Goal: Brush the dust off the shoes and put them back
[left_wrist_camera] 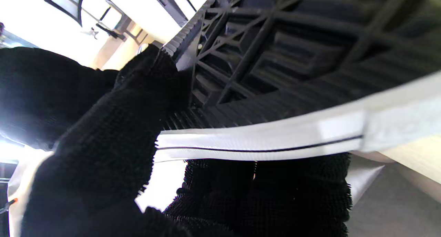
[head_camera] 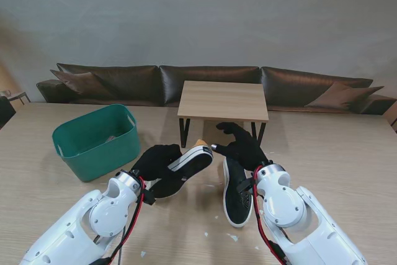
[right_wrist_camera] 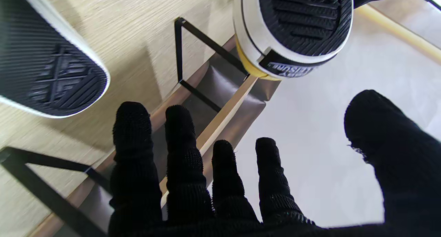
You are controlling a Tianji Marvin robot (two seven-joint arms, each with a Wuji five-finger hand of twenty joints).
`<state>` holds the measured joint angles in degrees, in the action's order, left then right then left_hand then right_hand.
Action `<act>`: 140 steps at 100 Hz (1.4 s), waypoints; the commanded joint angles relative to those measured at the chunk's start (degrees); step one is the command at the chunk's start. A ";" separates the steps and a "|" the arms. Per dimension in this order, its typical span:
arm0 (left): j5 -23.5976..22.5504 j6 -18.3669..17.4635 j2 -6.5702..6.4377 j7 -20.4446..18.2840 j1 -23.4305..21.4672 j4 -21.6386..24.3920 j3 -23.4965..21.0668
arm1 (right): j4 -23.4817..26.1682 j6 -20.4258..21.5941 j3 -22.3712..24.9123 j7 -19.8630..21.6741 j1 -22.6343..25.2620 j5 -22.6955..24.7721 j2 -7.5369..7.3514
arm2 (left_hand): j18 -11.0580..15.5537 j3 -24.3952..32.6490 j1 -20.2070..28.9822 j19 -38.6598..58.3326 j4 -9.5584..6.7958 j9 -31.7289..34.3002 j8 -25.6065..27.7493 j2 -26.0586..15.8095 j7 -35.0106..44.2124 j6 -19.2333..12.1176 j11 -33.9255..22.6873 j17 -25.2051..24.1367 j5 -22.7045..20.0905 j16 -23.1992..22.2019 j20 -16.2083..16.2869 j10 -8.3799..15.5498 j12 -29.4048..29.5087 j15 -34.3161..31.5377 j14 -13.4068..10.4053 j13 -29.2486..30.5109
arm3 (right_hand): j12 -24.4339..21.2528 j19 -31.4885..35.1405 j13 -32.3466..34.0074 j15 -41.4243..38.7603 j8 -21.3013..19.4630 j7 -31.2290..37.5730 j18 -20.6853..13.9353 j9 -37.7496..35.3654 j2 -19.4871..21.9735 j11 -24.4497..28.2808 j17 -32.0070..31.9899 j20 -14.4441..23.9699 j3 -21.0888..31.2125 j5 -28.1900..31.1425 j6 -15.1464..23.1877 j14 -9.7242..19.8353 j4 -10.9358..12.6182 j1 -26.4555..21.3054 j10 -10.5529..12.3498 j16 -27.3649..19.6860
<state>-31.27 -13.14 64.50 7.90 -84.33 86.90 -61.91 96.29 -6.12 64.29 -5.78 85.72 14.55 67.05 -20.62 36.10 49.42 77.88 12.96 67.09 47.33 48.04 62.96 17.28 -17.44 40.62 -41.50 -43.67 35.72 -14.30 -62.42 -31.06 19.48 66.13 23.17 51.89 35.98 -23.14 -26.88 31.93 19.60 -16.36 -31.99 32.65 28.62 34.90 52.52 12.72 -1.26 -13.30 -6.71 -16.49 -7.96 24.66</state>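
My left hand (head_camera: 158,161) is shut on a black shoe with a white sole rim (head_camera: 193,158), held tilted above the table with its heel pointing to the right. The left wrist view shows the gloved fingers (left_wrist_camera: 103,144) clamped over the ribbed black sole (left_wrist_camera: 275,75). A second shoe (head_camera: 237,200) lies on the table just right of the first, its black sole facing up. My right hand (head_camera: 240,146) hovers over the far end of that shoe, fingers spread, holding nothing. From the right wrist I see the held shoe's heel (right_wrist_camera: 293,30) and the lying shoe's sole (right_wrist_camera: 48,75). No brush is visible.
A green plastic basket (head_camera: 96,141) stands at the left. A small wooden stand with black metal legs (head_camera: 223,100) sits just beyond both hands; its legs (right_wrist_camera: 179,51) are close to my right fingers. White scraps (head_camera: 232,237) lie near me. A brown sofa (head_camera: 205,82) lines the far edge.
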 commanded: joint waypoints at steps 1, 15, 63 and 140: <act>-0.09 -0.93 0.65 -0.25 0.44 0.69 0.10 | -0.32 0.33 -0.63 1.98 -1.00 0.70 0.02 | 3.14 13.54 12.78 0.62 -4.12 1.98 2.15 -3.93 7.49 -10.85 0.40 -1.97 -6.88 -1.13 1.13 8.36 0.38 -3.85 -2.43 -0.11 | -1.75 -1.89 -1.78 2.38 1.15 -0.74 -1.11 3.35 -3.03 -0.44 -15.19 1.39 -1.95 -2.69 2.61 0.57 -0.42 -0.37 2.23 -1.71; -0.27 -2.11 0.70 0.20 0.78 0.46 0.20 | -0.85 1.78 -1.93 6.24 -2.43 0.35 -0.93 | 3.56 13.31 12.91 0.69 -4.32 2.09 1.98 -3.73 7.26 -11.20 0.42 -2.92 -7.39 -1.61 1.25 8.51 0.52 -4.01 -2.34 -0.65 | -2.37 -3.25 -3.11 5.93 1.21 -1.31 -1.13 5.40 -6.46 -0.42 -15.41 1.77 -1.19 -3.36 4.02 0.55 -0.65 -1.59 2.99 -3.47; -0.29 -3.94 1.05 1.50 2.38 -0.54 0.85 | -2.18 5.70 -6.29 6.13 -3.70 4.07 -1.29 | 3.69 13.06 13.23 1.27 -4.47 1.98 2.04 -3.83 6.71 -10.86 0.18 -3.63 -7.39 -2.81 1.61 7.75 0.21 -4.41 -1.47 -1.41 | 5.27 4.34 4.74 -2.77 -7.51 7.55 -2.70 -3.48 -14.63 9.74 -10.07 4.76 11.10 3.70 3.10 1.59 -1.69 -5.28 6.72 1.12; 2.44 0.05 2.75 5.85 4.36 -3.30 2.10 | -8.06 7.74 -11.98 -12.81 -5.34 8.14 3.43 | -1.49 11.63 3.16 -7.79 -4.24 -13.52 -15.77 -9.79 -34.33 -6.54 3.03 -19.23 -2.51 4.65 5.06 -0.52 26.56 0.17 2.44 -19.12 | 25.10 28.29 39.35 -46.83 13.04 53.98 -4.67 -47.34 -20.71 20.49 26.19 3.40 28.48 32.23 1.98 11.51 -11.10 -23.27 2.36 20.34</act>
<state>-29.55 -13.48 66.67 14.74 -79.74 82.03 -58.87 88.20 1.66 53.25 -18.76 80.08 22.23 69.21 -19.57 37.14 53.67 69.39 13.05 57.57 33.69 53.90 37.36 10.92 -14.10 23.15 -44.10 -40.65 37.36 -13.91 -46.34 -30.20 19.96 50.97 46.99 77.48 70.54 -66.66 -15.33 68.33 16.64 -58.32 -58.09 51.57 29.55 36.98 67.53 39.54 -2.36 -13.83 -22.15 -29.62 -7.32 43.67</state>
